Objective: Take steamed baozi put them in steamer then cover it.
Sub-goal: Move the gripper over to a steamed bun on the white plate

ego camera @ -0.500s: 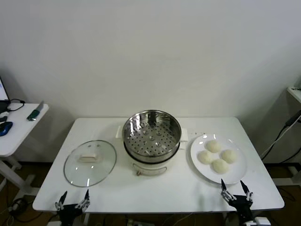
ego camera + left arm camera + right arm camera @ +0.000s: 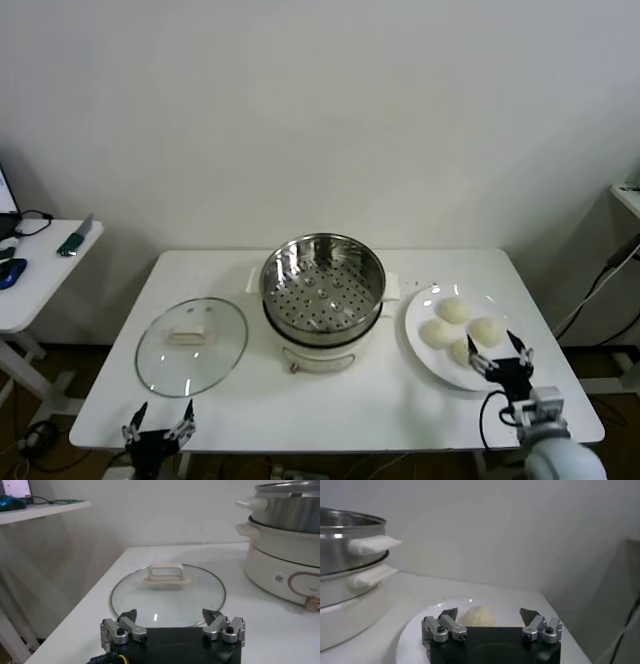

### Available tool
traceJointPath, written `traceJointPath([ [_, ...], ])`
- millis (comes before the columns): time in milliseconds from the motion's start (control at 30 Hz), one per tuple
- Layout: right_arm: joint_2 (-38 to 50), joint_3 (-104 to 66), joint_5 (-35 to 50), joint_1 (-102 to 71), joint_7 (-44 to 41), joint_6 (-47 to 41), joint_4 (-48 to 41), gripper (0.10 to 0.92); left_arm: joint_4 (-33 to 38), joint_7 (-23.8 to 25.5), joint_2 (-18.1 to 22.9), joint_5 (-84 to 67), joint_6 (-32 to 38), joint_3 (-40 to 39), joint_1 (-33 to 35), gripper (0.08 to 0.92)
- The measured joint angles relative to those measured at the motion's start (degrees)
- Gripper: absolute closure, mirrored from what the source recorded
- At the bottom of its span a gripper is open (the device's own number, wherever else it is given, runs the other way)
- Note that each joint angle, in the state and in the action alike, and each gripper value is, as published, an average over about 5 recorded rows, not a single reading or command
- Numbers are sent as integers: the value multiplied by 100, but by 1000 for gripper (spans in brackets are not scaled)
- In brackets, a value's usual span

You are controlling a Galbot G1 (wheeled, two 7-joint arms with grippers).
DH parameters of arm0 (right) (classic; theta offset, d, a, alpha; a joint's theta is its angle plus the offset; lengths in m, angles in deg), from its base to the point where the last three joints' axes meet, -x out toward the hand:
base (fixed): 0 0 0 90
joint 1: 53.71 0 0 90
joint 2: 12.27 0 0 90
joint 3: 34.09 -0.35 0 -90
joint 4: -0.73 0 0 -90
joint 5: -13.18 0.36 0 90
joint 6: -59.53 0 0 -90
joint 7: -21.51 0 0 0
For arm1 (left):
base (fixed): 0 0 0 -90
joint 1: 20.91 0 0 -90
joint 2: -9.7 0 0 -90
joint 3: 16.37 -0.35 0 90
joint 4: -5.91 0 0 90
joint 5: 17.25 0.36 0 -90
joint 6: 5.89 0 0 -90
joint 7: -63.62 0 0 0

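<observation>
The white table carried everything. At its middle stood the steamer, a shiny metal basket on a cream pot base, and its holed floor was bare. At nine o'clock from the steamer the glass cover lay flat on the table, handle up. At three o'clock was a white plate with the four buns close together on it.

The right gripper hung over the near edge of the plate, at about five o'clock of the group of buns, with its two fingers spread wide and nothing between them. In the right wrist view one bun showed just beyond the gap of the fingers, a little toward one side and not in the centre. I could not tell for sure whether the fingertips were already above the nearest bun or only beside it, because the gripper hid part of it in the head view.

The left gripper waited at the near edge of the table, at six o'clock from the cover, fingers also wide apart and empty.

The buns lay at about eleven o'clock from the right gripper, and this arm was clearly the nearer one. The buns were round, so no axis mattered; the steamer then lay further toward ten o'clock.
</observation>
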Motion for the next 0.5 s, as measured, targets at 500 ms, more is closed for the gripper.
traceJointPath([
  [500, 2147, 2148, -745, 2934, -1739, -515, -1173, 203, -10, 27, -73, 49, 31, -34, 11, 177],
])
